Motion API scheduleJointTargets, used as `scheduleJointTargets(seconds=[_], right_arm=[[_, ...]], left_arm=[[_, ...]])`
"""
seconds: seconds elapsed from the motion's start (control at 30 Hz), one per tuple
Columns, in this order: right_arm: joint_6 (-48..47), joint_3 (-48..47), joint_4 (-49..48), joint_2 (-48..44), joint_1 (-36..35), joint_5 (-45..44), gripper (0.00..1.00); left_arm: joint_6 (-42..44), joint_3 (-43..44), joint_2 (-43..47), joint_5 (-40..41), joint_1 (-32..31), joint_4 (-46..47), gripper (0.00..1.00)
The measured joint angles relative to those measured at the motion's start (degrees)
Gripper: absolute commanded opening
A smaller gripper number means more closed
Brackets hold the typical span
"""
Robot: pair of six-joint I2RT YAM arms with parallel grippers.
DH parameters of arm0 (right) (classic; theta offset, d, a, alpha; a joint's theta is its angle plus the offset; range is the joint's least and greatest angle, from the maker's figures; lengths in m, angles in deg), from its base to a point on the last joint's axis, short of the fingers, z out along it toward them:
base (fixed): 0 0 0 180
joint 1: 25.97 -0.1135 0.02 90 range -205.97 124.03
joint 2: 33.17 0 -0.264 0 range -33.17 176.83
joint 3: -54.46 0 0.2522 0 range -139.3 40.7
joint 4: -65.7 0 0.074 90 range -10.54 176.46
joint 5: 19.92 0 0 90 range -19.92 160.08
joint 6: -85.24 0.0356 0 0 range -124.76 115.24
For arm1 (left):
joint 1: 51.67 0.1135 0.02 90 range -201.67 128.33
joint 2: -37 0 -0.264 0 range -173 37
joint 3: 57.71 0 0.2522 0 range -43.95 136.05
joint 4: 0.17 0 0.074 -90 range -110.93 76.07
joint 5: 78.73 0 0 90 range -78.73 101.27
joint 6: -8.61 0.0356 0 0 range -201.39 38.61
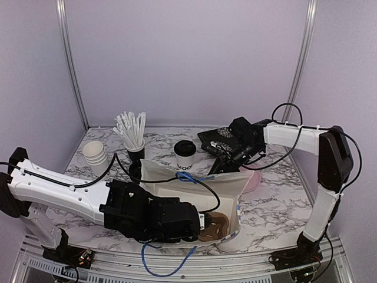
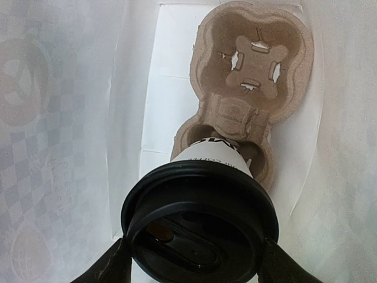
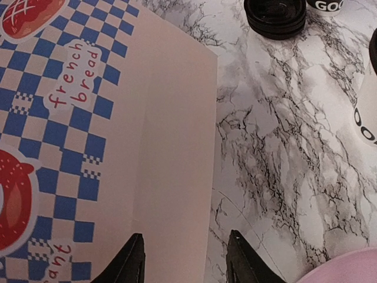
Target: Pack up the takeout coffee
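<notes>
Black-lidded cup (image 2: 200, 218) | clamped in left pincer (image 2: 197, 266), inside bag (image 3: 165, 147) | right pincer (image 3: 185, 259) part-open astride bag edge

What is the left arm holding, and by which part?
The left gripper holds a lidded coffee cup, fingers on opposite sides at the black lid, inside the bag at the cardboard cup carrier.

Top view overlooks the worktop (image 1: 277, 206) from behind. Wrist views look down close: left past a lidded cup (image 2: 200, 218) into the paper bag (image 2: 70, 130), right along its outside.
</notes>
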Motion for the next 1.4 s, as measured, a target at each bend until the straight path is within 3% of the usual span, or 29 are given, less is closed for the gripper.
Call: scheduleJointTargets(seconds=[0.53,1.1,1.4], right_arm=[[-2.9,0.2,1.8,0.0,0.2,0.1,0.46],[-3.6,1.6,2.3,0.0,0.3,0.4,0.46],[-3.6,1.6,2.4,0.0,0.3,0.4,0.47]], left_arm=[[-9.9,9.1,-3.1,-17.7,7.2,-10.5,0.46],[-12.7,14.6,-8.4,-21.7,9.9,-12.1,0.44],[-12.8,15.0,-7.5,-21.9,10.1,-12.1,0.69]])
